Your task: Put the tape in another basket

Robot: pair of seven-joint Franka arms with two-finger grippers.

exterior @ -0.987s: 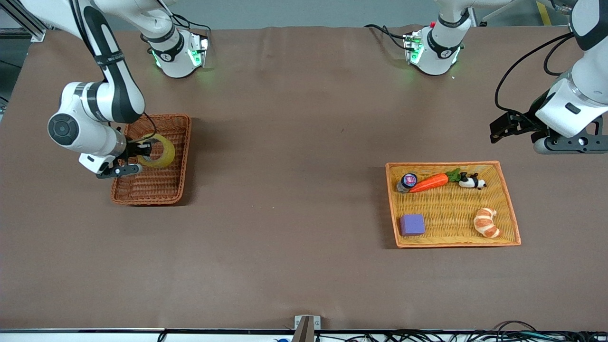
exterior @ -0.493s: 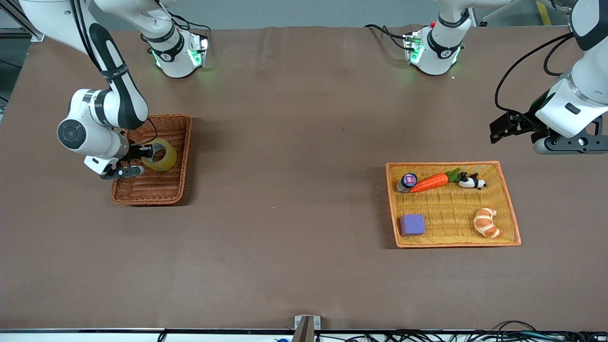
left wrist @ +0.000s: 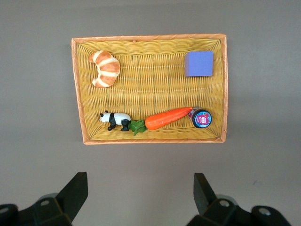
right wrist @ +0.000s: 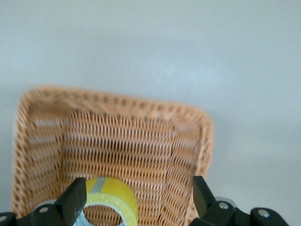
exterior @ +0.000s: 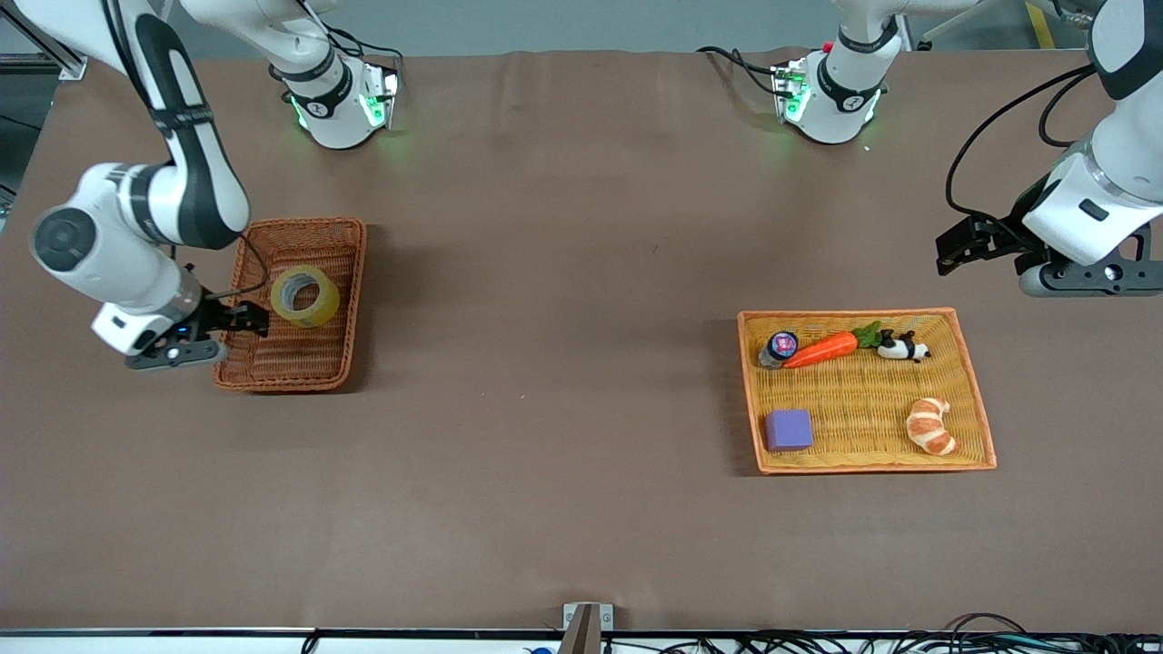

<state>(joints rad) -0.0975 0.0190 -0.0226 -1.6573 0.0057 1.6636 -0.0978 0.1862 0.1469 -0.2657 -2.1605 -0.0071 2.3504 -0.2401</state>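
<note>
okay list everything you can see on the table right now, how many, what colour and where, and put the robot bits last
tape: one, yellowish, lying in the basket.
basket: one, reddish-brown, toward the right arm's end of the table.
tray: one, orange-yellow, toward the left arm's end.
carrot: one, orange with green top, in the tray between the jar and the panda.
panda: one, black and white, in the tray.
jar: one, dark with pink lid, in the tray.
block: one, purple, in the tray, nearer the front camera than the jar.
croissant: one, tan, in the tray.
right gripper: fingers open, over the basket's edge, clear of the tape.
left gripper: fingers open, waiting above the table beside the tray.
</note>
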